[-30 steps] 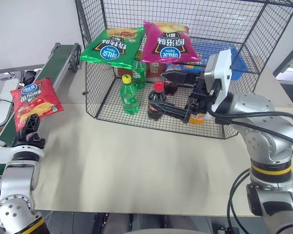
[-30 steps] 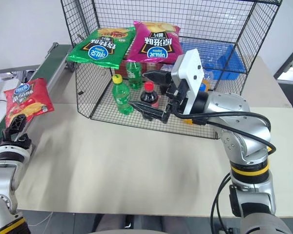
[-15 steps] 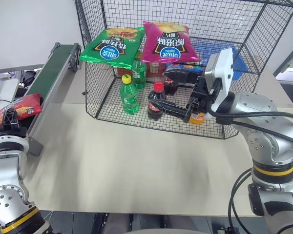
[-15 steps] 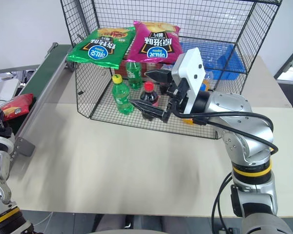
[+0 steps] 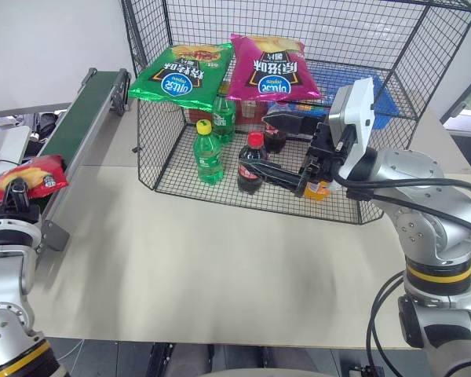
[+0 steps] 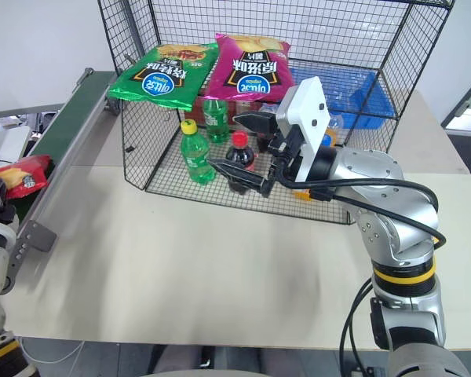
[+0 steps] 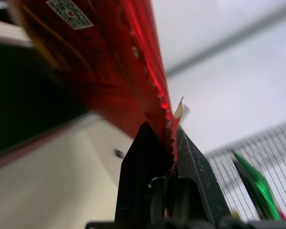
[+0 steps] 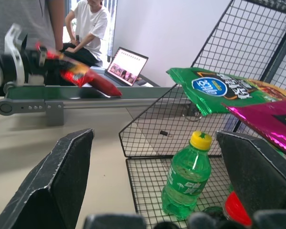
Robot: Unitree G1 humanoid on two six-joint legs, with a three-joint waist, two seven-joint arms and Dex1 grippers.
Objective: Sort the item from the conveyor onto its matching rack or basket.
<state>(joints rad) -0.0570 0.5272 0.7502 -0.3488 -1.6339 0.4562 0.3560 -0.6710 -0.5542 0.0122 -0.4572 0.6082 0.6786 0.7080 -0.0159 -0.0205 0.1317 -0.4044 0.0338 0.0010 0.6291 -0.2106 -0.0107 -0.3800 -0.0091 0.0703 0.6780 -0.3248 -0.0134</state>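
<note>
From the head camera you see your left hand (image 5: 14, 191) at the near end of the conveyor (image 5: 78, 118), pinched shut on the red chip bag (image 5: 27, 175), which sits just above its fingers and clear of the belt. Your right hand (image 5: 281, 149) is held up in front of the black wire cage (image 5: 392, 86), its fingers spread wide with nothing between them; just beyond it stand a cola bottle (image 5: 251, 162) and a green bottle (image 5: 208, 151). On the cage shelf lie the green chip bag (image 5: 180, 75) and the magenta chip bag (image 5: 270, 68).

Your left wrist camera shows both black fingers (image 7: 145, 164) pressed together on the bag's crimped edge.

Your right wrist camera shows wide-open fingers (image 8: 55, 183), empty, with the green bottle ahead of them and the red bag beyond, over the conveyor.
</note>
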